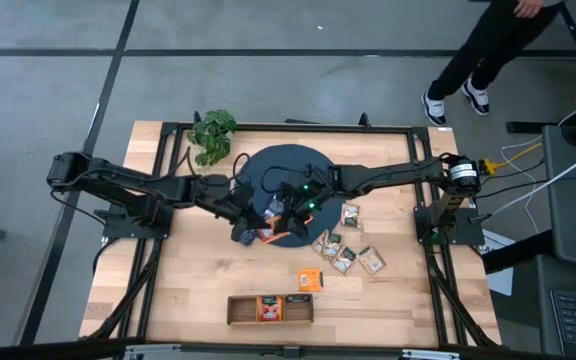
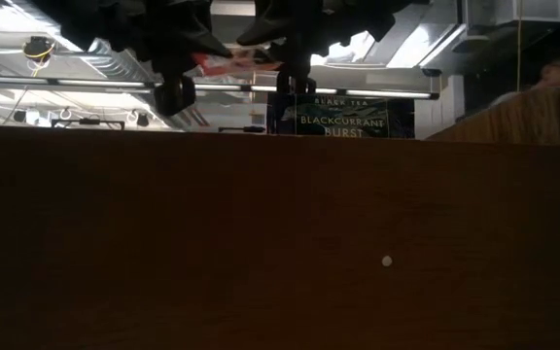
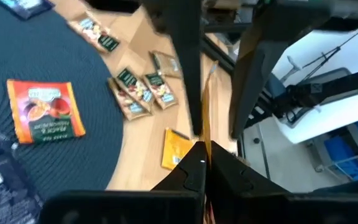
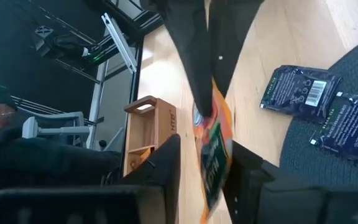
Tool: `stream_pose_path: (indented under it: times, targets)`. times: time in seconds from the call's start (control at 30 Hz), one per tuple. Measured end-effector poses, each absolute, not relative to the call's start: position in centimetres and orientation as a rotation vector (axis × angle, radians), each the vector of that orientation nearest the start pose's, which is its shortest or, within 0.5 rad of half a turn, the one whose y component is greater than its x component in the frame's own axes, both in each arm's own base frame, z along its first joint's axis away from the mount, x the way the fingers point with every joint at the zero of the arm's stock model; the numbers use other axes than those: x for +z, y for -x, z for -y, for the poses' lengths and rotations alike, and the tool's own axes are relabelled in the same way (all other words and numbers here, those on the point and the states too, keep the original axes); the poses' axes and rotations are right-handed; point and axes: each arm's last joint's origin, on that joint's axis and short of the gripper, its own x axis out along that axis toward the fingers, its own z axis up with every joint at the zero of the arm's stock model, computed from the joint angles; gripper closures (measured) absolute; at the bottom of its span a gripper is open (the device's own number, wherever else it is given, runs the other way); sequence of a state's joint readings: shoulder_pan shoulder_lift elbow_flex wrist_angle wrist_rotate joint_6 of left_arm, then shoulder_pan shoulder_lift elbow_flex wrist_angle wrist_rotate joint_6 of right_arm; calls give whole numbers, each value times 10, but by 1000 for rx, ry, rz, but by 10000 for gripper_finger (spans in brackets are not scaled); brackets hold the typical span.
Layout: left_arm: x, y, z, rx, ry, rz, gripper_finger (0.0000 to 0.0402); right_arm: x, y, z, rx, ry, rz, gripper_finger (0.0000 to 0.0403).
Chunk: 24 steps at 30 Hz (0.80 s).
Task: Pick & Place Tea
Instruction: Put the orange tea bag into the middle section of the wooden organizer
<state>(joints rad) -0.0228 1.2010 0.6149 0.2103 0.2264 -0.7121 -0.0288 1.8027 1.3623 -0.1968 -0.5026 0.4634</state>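
Handover mid-air above mat point(image 1: 286, 180): left hand point(image 1: 258, 232) clamped on orange tea sachet point(image 4: 215, 140), right hand point(image 1: 296, 212) fingers apart. Tray point(image 1: 271, 309) holds two sachets; many left on table.

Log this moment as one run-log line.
phase: handover above dark round mat | left gripper: shut on red-orange tea sachet | right gripper: open around sachet | wooden tray: near edge

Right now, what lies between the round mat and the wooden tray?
In the high view, one orange sachet lies between the mat and the tray, nearer the tray's right end. The rest of that stretch is bare.
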Motion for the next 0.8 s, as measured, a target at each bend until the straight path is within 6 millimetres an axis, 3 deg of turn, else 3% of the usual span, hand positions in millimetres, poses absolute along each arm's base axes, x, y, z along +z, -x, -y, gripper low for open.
stream_pose_path:
  times: [0.4,0.57,0.8]
  targets:
    - [233,-239,20,-70,719,-424,399,254,-403,-3,315,-609,-725,353]
    - [233,-238,20,-59,722,-430,398,255,-403,-3,333,-588,-709,394]
    - [231,-237,19,-51,743,-459,392,255,-404,-4,336,-589,-710,398]
